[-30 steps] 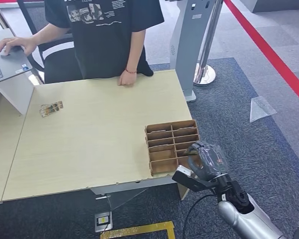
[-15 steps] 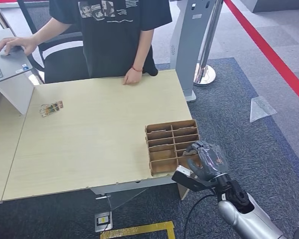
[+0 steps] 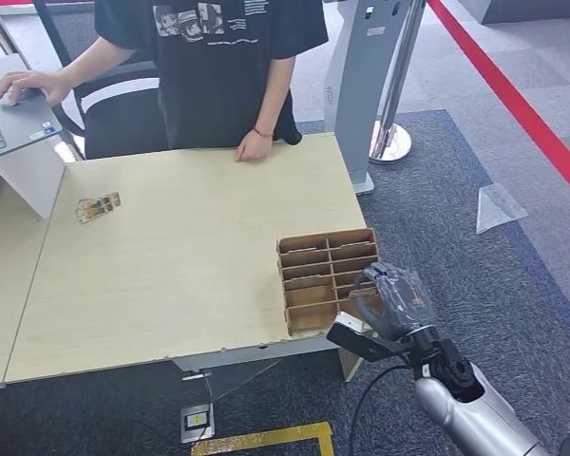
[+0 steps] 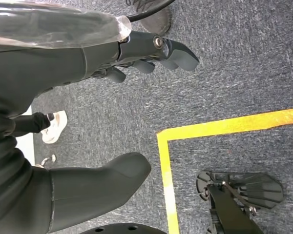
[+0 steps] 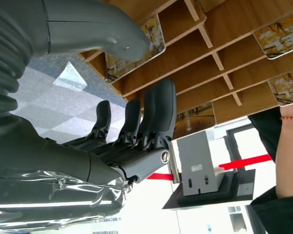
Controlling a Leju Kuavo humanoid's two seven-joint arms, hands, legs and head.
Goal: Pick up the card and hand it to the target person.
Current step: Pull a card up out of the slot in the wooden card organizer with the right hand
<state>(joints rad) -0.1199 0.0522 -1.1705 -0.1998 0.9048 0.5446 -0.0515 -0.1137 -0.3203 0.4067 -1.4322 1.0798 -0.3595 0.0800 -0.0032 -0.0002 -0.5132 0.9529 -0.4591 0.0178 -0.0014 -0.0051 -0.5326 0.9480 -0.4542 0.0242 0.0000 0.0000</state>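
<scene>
Card within reach, hand closing in

Card (image 5: 136, 53) lies in the wooden divider tray (image 3: 328, 277) at the counter (image 3: 181, 256) edge. Over the last second the right hand (image 3: 391, 300) has edged nearer the tray, fingers apart, empty. Grasp comes next; the person (image 3: 210, 66) waits opposite.

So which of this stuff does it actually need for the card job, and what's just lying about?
Part of the job:
- wooden divided tray holding cards
- right hand, reaching at the tray's near corner
- person standing behind the table

Just lying about:
- laptop
- small item on the table's far left
- grey kiosk stand
- left hand, hanging over the carpet
</scene>
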